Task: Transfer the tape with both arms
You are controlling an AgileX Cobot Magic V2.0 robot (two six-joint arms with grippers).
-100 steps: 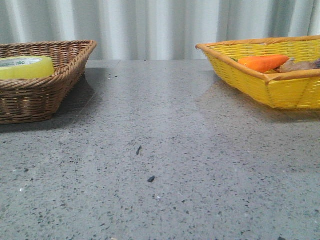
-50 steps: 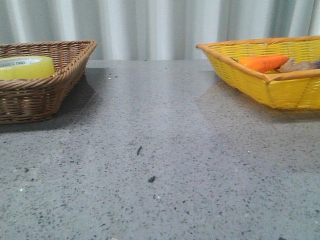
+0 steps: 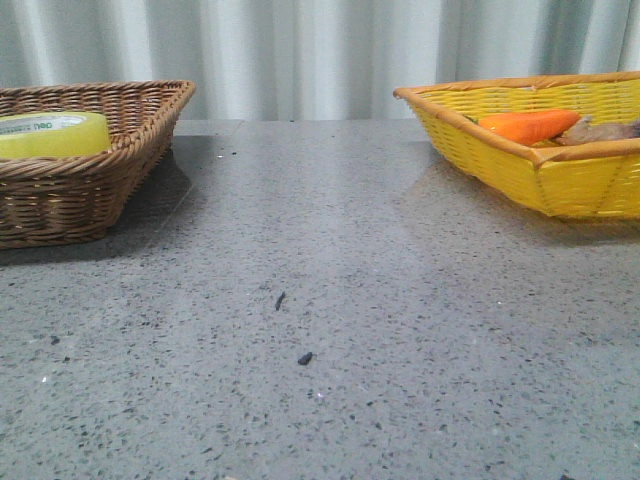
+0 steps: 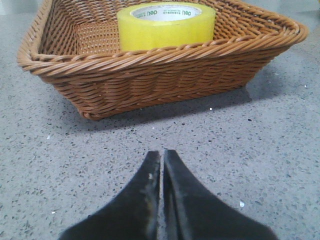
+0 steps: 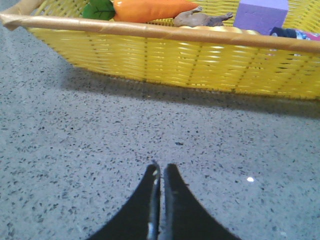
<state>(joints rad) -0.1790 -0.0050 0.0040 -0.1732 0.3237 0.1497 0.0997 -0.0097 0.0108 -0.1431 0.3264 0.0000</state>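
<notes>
Grey speckled table (image 3: pixel 330 300) carries the tape (image 4: pixel 166 25) in a brown basket (image 4: pixel 150 75); both arms' jaws are closed, holding nothing.

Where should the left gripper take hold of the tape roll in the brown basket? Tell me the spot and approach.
Come down from above. The tape lies flat in the brown basket, core hole up, and the basket wall blocks a sideways approach. Probably put one jaw into the white core, one outside the yellow wall. The left gripper is shut, so open it first.
</notes>
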